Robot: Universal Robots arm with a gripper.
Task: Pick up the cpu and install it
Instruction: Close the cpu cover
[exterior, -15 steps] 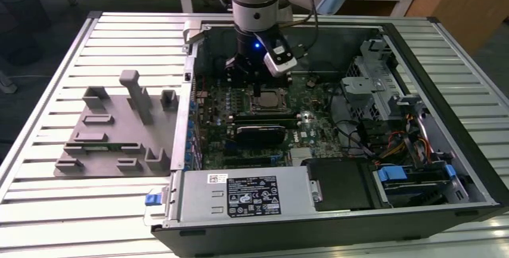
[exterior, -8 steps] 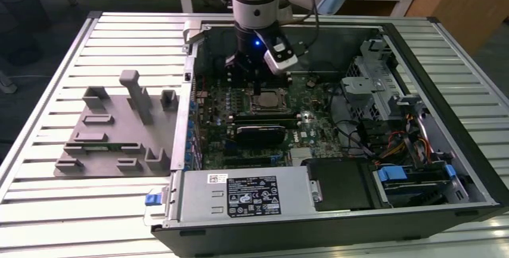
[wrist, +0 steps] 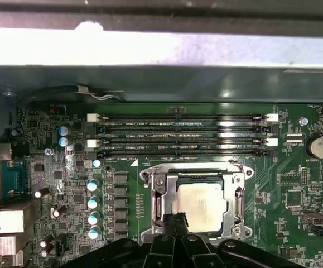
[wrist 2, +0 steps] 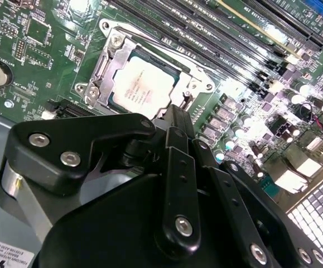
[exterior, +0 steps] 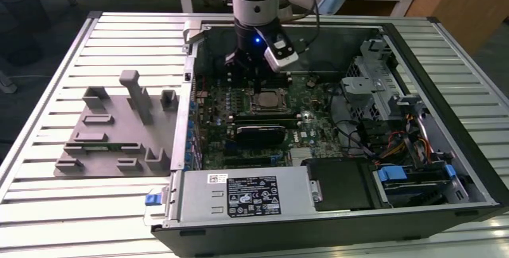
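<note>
The placing step looks all but done: the cpu point(wrist: 200, 206) lies flat inside the metal socket frame point(wrist: 155, 187) on the motherboard point(exterior: 318, 112), silvery top up, level with the frame rather than tilted; whether the frame is latched over it cannot be told.

The claw point(wrist 2: 178, 120) appears closed with nothing between its fingers; in the second wrist view their tips sit together just over the near edge of the socket, close above the chip, and contact cannot be judged.

In the exterior view the arm stands upright inside the open computer case point(exterior: 238, 201) on the slatted desk point(exterior: 47, 198), with the claw poised over the board on the far side of the chip; the memory slots point(wrist: 183, 134) run just beyond the socket.

As a judgement, any further move calls for a straight, careful path, since the frame and the slots crowd the fingertips and a sideways nudge could shift the chip.
</note>
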